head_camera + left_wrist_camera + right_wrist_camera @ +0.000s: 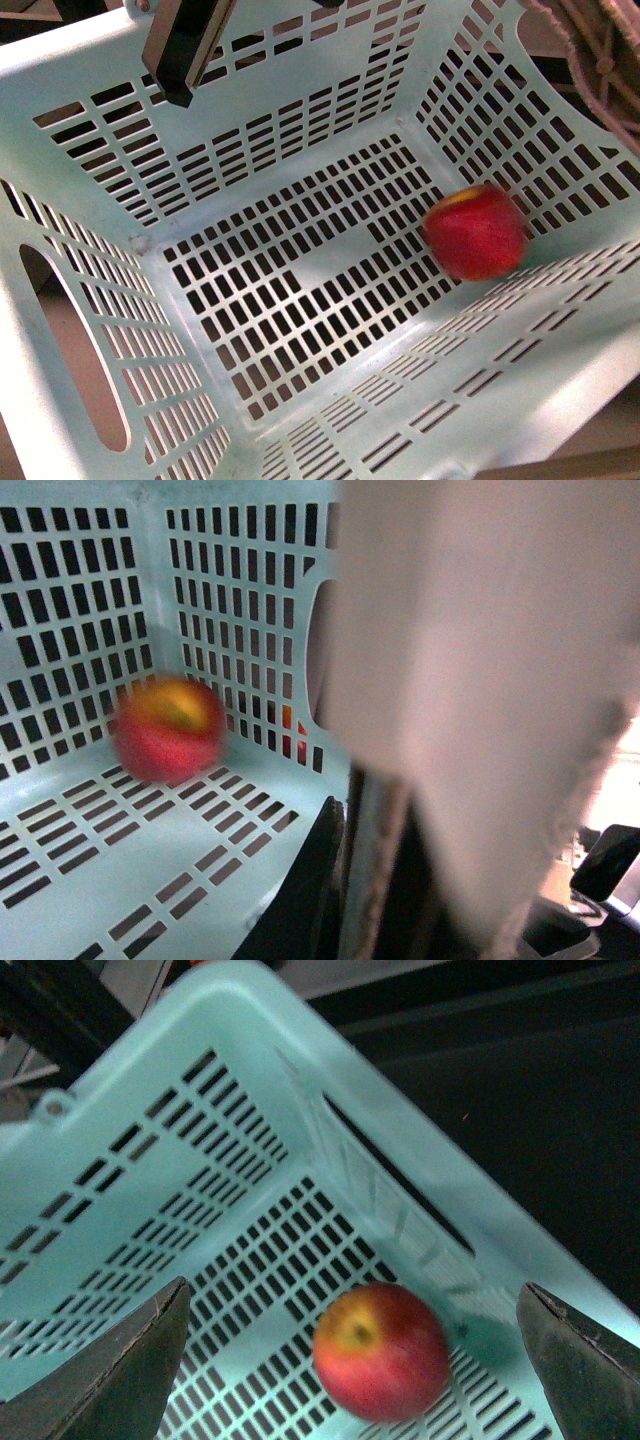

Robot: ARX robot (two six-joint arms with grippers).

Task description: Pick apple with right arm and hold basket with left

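Observation:
The pale mint-blue slotted basket (300, 130) fills the front view. The red apple (475, 231) with a yellow patch lies on the basket floor near the right wall and looks blurred. My left gripper (180, 85) is shut on the basket's far rim at the upper left. In the left wrist view its dark finger (305, 890) presses the basket wall (90, 860), with the blurred apple (168, 728) inside. My right gripper (352, 1286) is open above the apple (381, 1350), which lies between its fingers (140, 1370) without touching them, over the basket floor (240, 1280).
A brownish woven thing (590, 40) shows past the basket's top right corner. An oval cut-out (75, 350) opens in the basket's left wall. A large pale blurred surface (480, 680) covers the right half of the left wrist view. Dark ground (520, 1090) lies beyond the basket.

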